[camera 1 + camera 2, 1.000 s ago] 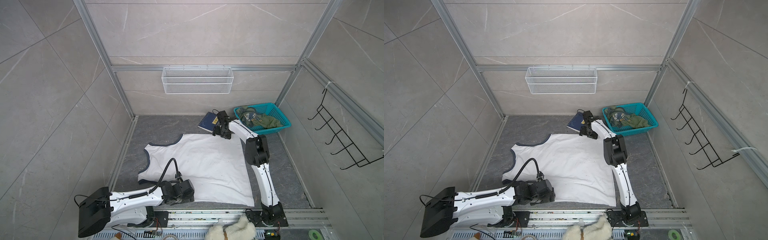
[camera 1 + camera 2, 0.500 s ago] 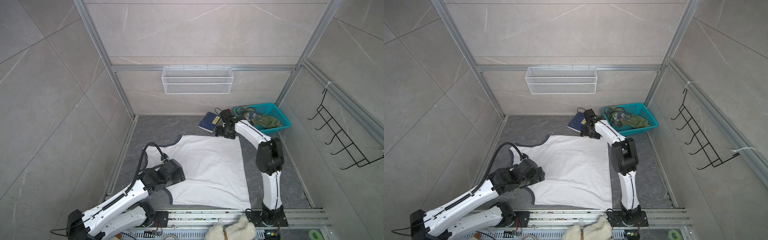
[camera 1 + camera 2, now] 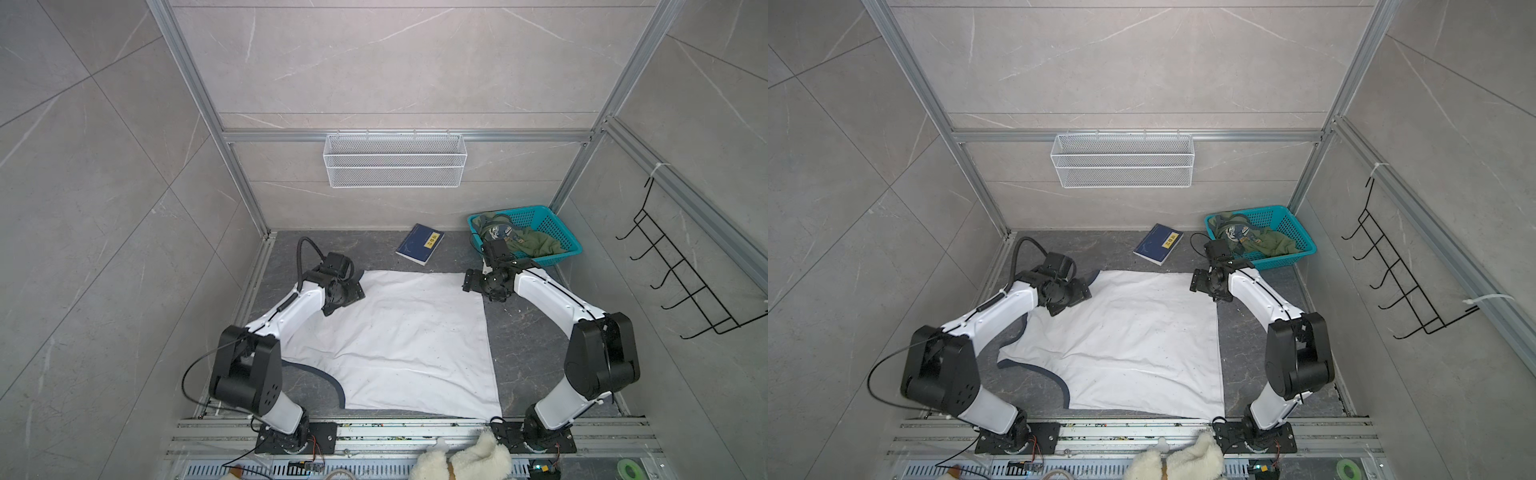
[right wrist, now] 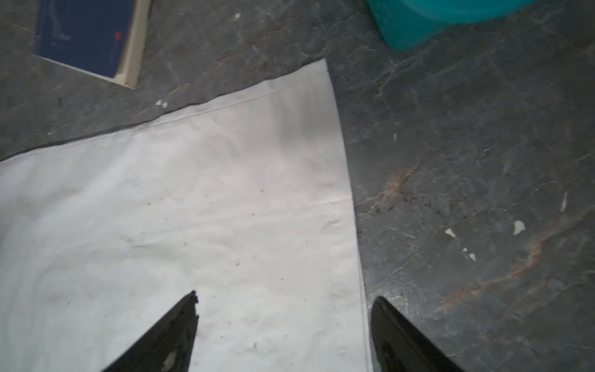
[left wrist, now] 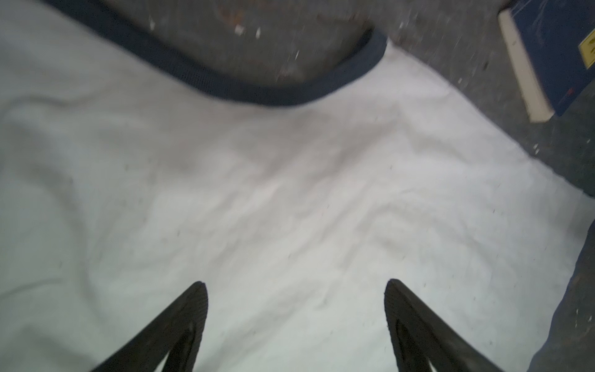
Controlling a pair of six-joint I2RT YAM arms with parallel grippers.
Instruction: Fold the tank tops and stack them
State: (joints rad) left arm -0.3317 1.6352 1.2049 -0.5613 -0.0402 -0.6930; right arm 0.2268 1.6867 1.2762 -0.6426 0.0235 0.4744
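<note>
The white tank top (image 3: 399, 332) lies spread flat over the middle of the table, and the olive tank top (image 3: 536, 245) sits crumpled in the teal basket (image 3: 572, 250) at the far right corner. Being light, limp cloth, the white one will likely sag and crease if lifted, so its corners and navy-trimmed edges look like the best holds. The left claw (image 5: 296, 286) hovers with jaws apart above its far left part, by the curved navy trim. The right claw (image 4: 283, 299) is also spread and holds nothing, straddling the side edge at the cloth's far right corner. A second ago the left arm lay low along the near edge and has since swung to the far left. The right claw has drawn back from beside the navy book (image 3: 419, 249).
</note>
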